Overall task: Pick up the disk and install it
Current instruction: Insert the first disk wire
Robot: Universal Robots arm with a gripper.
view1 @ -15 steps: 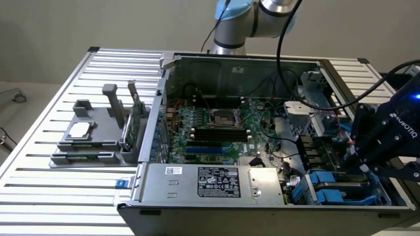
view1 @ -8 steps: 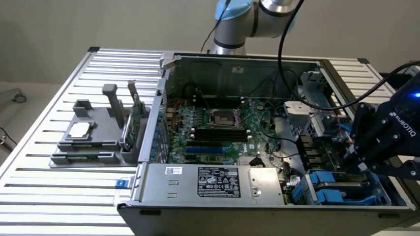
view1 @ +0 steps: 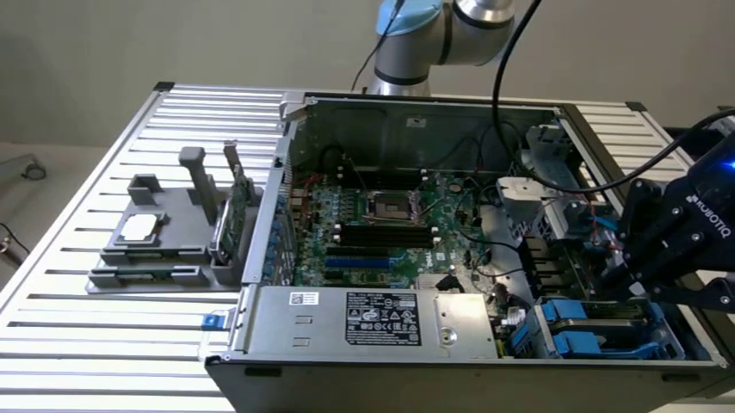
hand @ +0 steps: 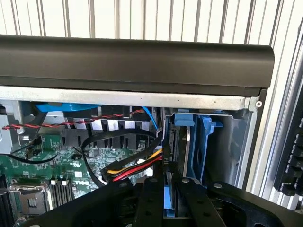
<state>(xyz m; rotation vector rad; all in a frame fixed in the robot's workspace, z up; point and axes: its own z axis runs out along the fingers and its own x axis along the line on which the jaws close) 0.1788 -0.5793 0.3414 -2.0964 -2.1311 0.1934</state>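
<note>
My gripper point(view1: 617, 288) hangs low over the drive bay point(view1: 597, 331) at the front corner of the open computer case, on the exterior view's right. In the wrist view its two black fingers point(hand: 152, 198) are shut on a thin blue edge, the carrier of the disk point(hand: 169, 202). The disk stands on edge and reaches down into the bay, between the grey metal plate and the blue plastic frames point(hand: 206, 142). Most of the disk's body is hidden by the gripper and the bay walls.
Red, yellow and black cables point(hand: 135, 168) run right beside the bay. The motherboard point(view1: 379, 232) and the power supply point(view1: 379, 318) take up the rest of the case. A grey holder point(view1: 161, 245) with a green card and a small chip stands on the slatted table.
</note>
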